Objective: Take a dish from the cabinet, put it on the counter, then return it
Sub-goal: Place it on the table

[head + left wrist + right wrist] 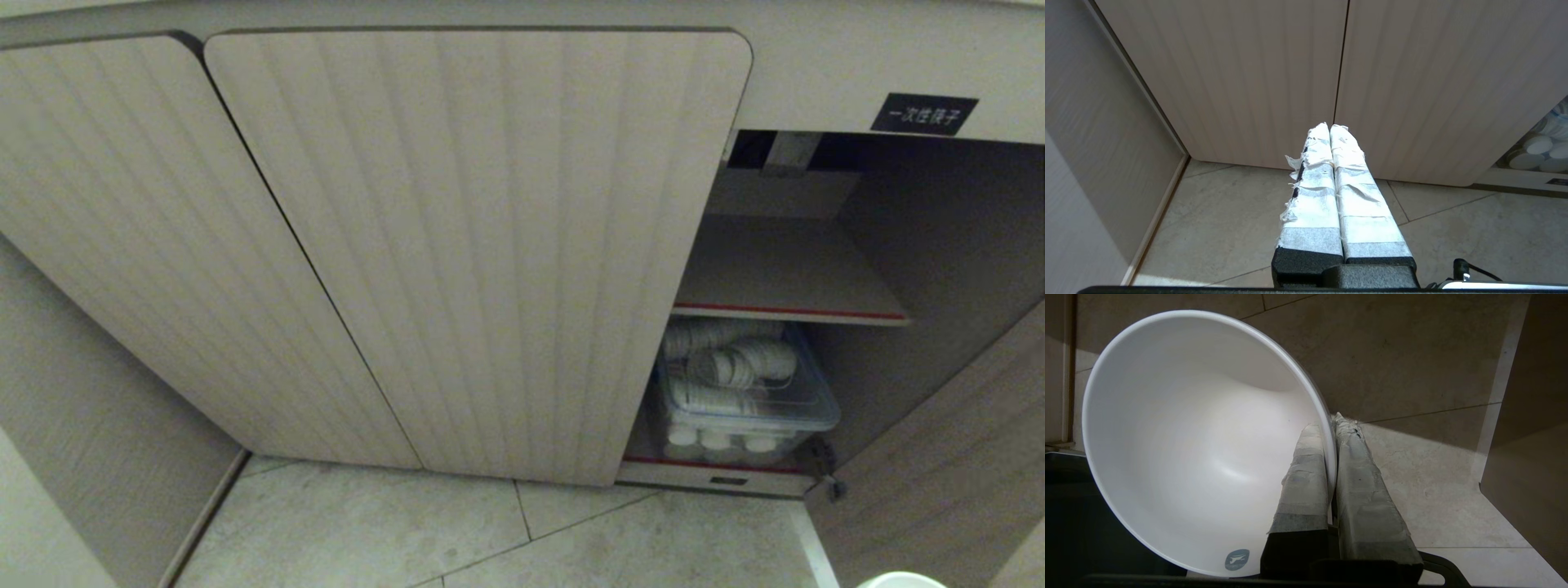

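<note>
Right end effector [1331, 424] pinches the rim of the dish [1180, 449], one finger inside and one outside, holding the white bowl low above the tiled floor [1412, 375] beside the open cabinet [784, 269]. Whether it is on its way out or back cannot be told — no surface shows. Left end effector [1329, 127] hangs closed and empty before the ribbed doors [1229, 81].

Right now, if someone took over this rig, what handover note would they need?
Right gripper: jaws shut on the bowl, pinching its rim, one finger inside, one outside, above the floor.
Left gripper: shut, empty, parked facing the closed doors.
Cabinet: right compartment open; shelf bare; a clear bin of cups below.
Done: bowl is in hand.
Left: whether it has visited the counter can't be told; counter not in view.
</note>
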Available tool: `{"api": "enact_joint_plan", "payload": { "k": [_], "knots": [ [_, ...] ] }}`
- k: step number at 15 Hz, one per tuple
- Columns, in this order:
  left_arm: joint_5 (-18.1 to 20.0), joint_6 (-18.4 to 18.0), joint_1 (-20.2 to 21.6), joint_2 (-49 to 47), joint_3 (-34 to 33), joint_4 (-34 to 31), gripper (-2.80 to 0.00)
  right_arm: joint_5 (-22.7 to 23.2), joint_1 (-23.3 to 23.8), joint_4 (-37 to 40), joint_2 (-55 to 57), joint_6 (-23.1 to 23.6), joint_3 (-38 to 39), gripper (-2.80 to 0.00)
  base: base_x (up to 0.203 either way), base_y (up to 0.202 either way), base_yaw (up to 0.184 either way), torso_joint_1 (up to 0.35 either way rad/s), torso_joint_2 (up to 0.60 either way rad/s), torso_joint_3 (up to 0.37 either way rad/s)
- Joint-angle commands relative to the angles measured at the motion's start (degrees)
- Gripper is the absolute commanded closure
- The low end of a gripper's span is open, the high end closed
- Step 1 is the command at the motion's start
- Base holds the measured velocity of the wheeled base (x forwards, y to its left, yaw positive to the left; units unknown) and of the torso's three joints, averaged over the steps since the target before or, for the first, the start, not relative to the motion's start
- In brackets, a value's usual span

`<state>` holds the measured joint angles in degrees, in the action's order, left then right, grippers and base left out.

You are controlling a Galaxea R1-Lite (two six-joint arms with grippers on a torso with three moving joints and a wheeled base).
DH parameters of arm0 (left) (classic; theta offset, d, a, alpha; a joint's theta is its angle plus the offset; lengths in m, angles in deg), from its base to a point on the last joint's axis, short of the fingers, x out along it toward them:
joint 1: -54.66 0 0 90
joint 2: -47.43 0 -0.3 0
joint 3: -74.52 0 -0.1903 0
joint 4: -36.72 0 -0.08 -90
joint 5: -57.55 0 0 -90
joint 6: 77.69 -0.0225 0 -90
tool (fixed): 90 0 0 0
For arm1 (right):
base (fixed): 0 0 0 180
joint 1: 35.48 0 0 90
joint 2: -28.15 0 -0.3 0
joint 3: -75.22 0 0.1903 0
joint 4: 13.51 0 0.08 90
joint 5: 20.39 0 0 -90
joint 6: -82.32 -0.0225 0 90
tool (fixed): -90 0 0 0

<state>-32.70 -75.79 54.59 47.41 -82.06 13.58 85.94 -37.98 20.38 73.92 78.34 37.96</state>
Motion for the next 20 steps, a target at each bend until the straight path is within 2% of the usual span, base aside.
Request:
{"api": "enact_joint_plan", "payload": {
  "k": [1,20],
  "knots": [
    [0.0,0.0,0.0,0.0,0.0,0.0,0.00,0.1,0.1,0.0,0.3,0.2,0.3,0.00,0.000,0.000,0.000,0.000,0.00,0.000],
    [0.0,0.0,0.0,0.0,0.0,0.0,0.00,-0.2,-0.1,-2.3,-0.1,0.4,1.7,0.00,0.000,0.000,0.000,0.000,0.00,0.000]
  ]
}}
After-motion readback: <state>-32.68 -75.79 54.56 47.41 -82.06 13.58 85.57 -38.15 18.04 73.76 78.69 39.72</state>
